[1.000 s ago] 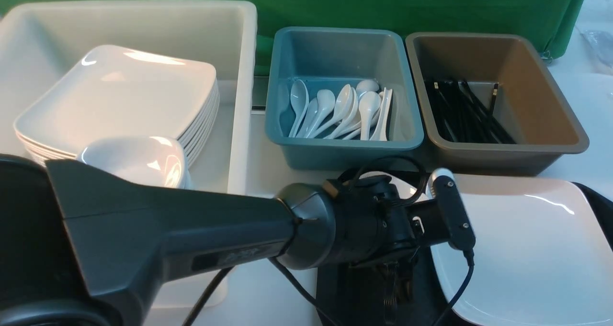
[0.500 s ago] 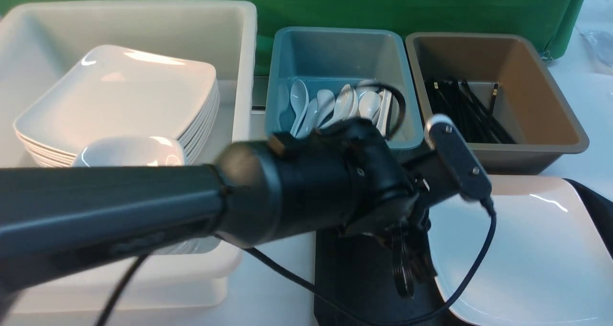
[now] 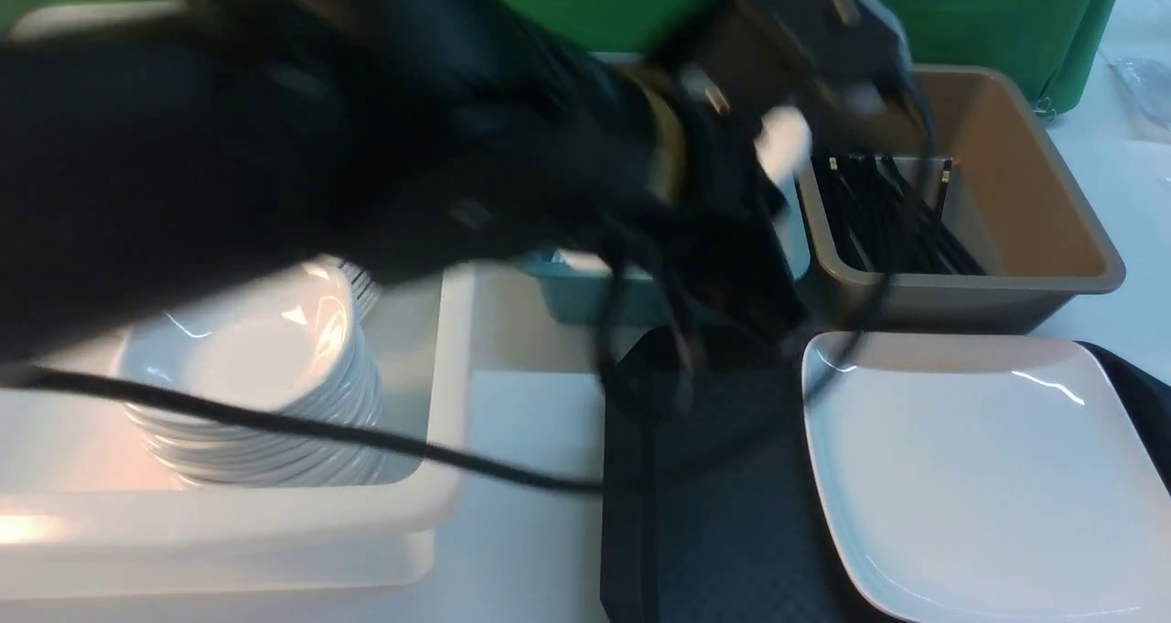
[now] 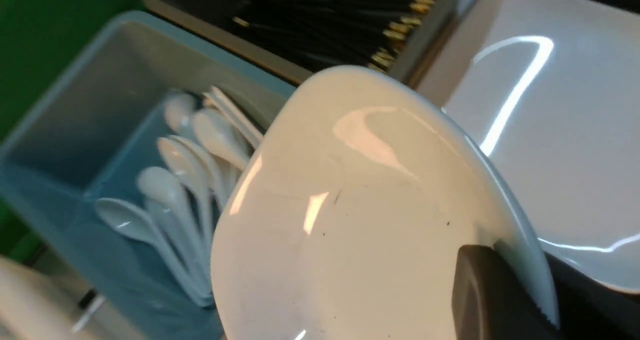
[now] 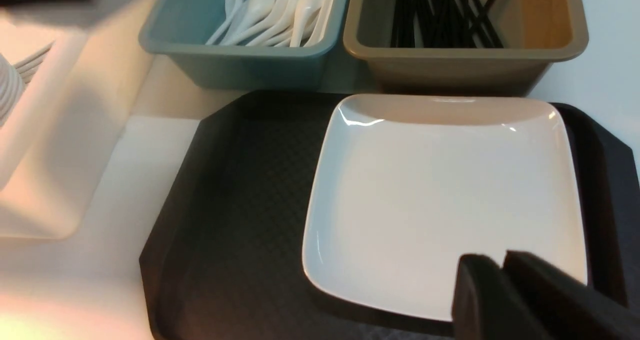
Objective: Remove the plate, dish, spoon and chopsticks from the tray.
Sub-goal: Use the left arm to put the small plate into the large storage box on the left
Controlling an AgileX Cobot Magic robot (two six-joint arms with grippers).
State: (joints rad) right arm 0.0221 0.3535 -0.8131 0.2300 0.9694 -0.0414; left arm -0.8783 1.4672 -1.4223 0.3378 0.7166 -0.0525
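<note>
While left gripper (image 4: 505,280) clamps small white ceramic dish (image 4: 360,205) aloft by rim, right gripper (image 5: 502,285) closed, empty, over glossy white square plate (image 5: 440,195) edge, black plastic tray (image 5: 240,190) left half open

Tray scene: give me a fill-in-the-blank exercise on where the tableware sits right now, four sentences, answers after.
1. The spoon tub is coloured ____.
2. The chopstick tub is coloured ____.
3. The square plate sits on the black tray, toward its ____ side.
4. The left arm's fingers grip a small white dish by its ____.
Missing words: blue, brown, right, rim.
</note>
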